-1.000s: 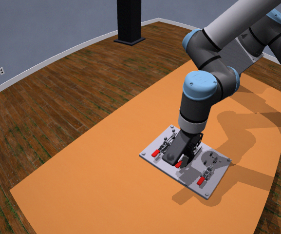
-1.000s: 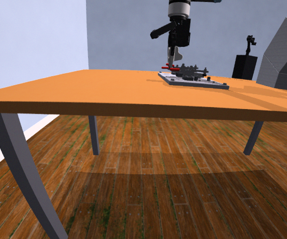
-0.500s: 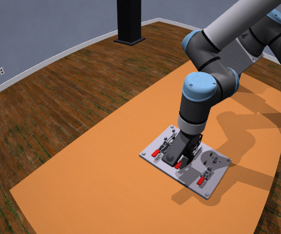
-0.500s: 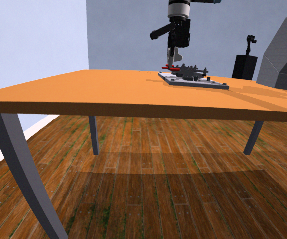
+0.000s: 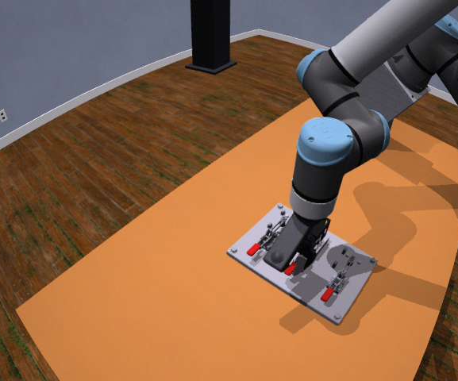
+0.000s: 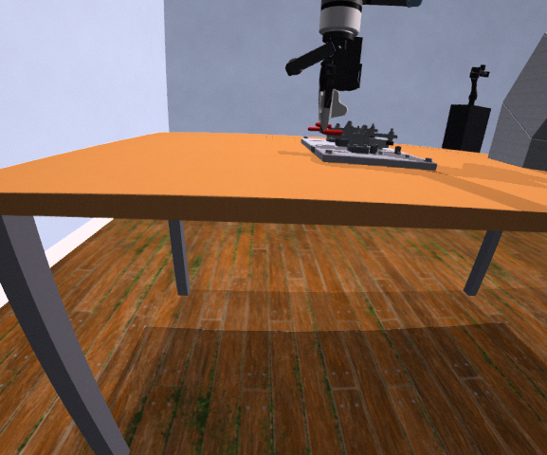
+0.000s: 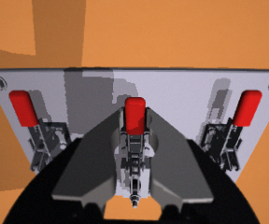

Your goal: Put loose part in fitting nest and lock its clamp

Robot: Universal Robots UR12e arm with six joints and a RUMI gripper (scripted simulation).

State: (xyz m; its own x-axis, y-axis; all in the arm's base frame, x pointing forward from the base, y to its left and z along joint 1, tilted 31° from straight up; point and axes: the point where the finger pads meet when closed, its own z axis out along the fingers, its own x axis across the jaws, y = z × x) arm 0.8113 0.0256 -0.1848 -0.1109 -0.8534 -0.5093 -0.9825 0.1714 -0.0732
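Note:
The grey fixture plate lies on the orange table and carries three toggle clamps with red handles. In the wrist view the left handle, the middle handle and the right handle all point toward the plate's front edge. My gripper stands straight over the middle clamp, its two fingers closed on either side of that clamp's handle lever, just behind the red grip. It shows low over the plate in the top view and in the exterior view. The middle nest lies under my fingers. I cannot make out the loose part.
The left clamp and the right clamp stand close on either side of my gripper. The arm's shadow falls over the right half of the plate. A black post stands on the floor far behind the table.

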